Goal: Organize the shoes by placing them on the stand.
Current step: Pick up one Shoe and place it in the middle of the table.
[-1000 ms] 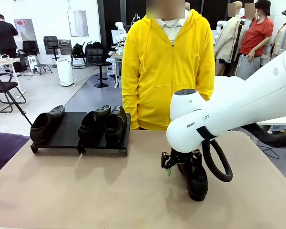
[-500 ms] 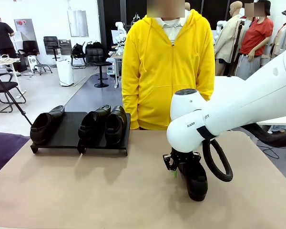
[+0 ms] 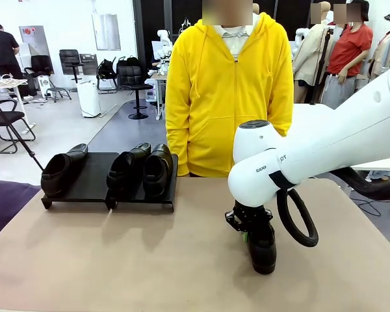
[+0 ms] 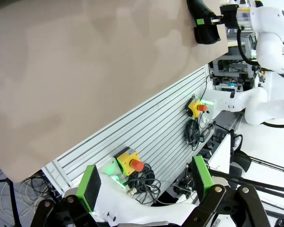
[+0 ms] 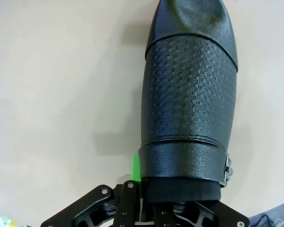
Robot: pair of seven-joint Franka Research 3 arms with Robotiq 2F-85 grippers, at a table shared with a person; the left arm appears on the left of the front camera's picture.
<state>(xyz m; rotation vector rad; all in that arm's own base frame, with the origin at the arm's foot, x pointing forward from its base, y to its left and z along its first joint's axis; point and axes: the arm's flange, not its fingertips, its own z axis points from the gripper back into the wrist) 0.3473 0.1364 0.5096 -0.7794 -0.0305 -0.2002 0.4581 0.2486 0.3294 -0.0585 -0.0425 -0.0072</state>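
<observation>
Three black shoes [image 3: 58,172] [image 3: 127,169] [image 3: 157,169] stand on the low black stand [image 3: 91,190] at the table's far left. A fourth black shoe [image 3: 264,250] lies on the tan table at the right, heel toward me. My right gripper [image 3: 247,227] comes down at its opening and is shut on the left side rim. In the right wrist view the shoe [image 5: 189,85] runs upward from my right gripper [image 5: 146,191], one green pad [image 5: 136,170] against its side. My left gripper [image 4: 144,182] is open off the table's near edge, holding nothing.
A person in a yellow hoodie [image 3: 227,91] stands at the far edge, hands out of sight. The stand has a free gap [image 3: 94,172] between its first and second shoes. Below the table edge are yellow emergency-stop boxes [image 4: 128,161] and cables.
My right gripper's fingers have closed from wide open onto the shoe's left side rim. The shoe has shifted slightly. The shoes on the stand stay put.
</observation>
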